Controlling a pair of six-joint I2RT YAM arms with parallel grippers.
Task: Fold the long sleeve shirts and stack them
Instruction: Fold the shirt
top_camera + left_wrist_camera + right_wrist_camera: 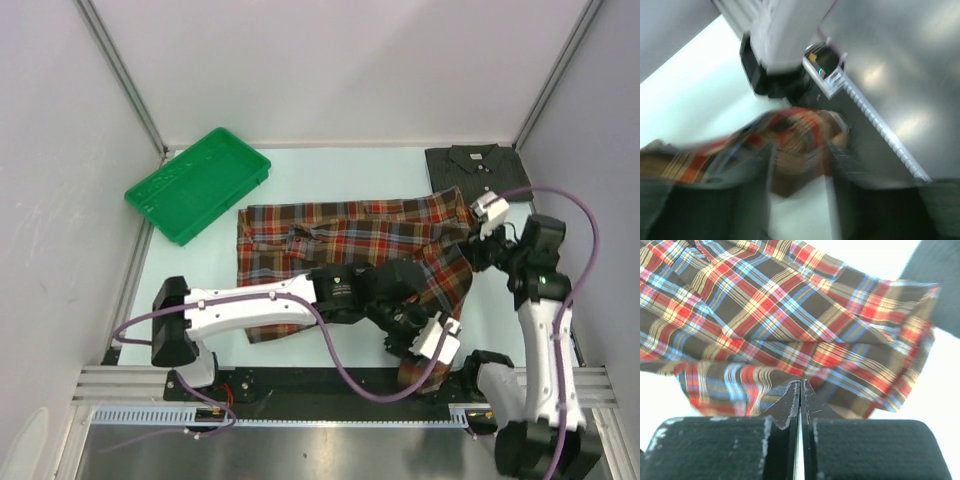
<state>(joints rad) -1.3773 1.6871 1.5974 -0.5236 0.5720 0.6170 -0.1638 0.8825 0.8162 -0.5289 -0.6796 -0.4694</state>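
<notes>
The plaid shirt (340, 240) lies spread across the middle of the table, one sleeve end (415, 372) trailing to the front rail. My left gripper (410, 345) is over that sleeve. In the blurred left wrist view its jaws (800, 170) stand wide apart with the plaid sleeve (795, 140) bunched between the fingertips. My right gripper (478, 243) is at the shirt's right edge. In the right wrist view its jaws (800, 386) are shut on the plaid cloth (790, 325). The dark grey shirt (470, 165) lies folded at the back right.
A green plastic tray (198, 185) sits tilted at the back left against the wall. White walls enclose the table on three sides. A black rail (300, 385) and a metal strip run along the front edge, and the right arm's base (775, 75) shows in the left wrist view.
</notes>
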